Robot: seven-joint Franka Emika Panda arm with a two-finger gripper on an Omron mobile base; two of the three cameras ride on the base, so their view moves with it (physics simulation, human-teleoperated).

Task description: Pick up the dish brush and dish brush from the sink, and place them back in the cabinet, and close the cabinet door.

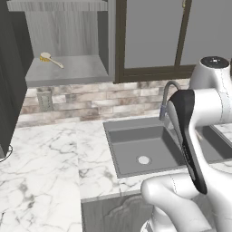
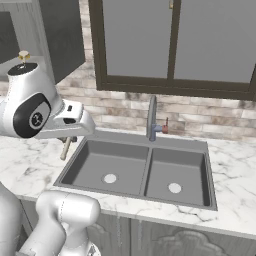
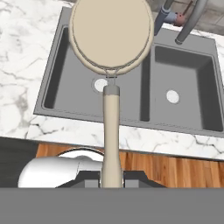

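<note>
While one dish brush [image 1: 50, 59] rests shelved, end effector [image 3: 112, 180] grips another [image 3: 111, 52]

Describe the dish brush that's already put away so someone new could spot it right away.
Look up and left of the sink to the open grey wood-grain wall cabinet. On its flat grey shelf lies the dish brush, near the left back, round cream head and thin wooden handle. Its twin is clamped in the gripper above the sink.
</note>
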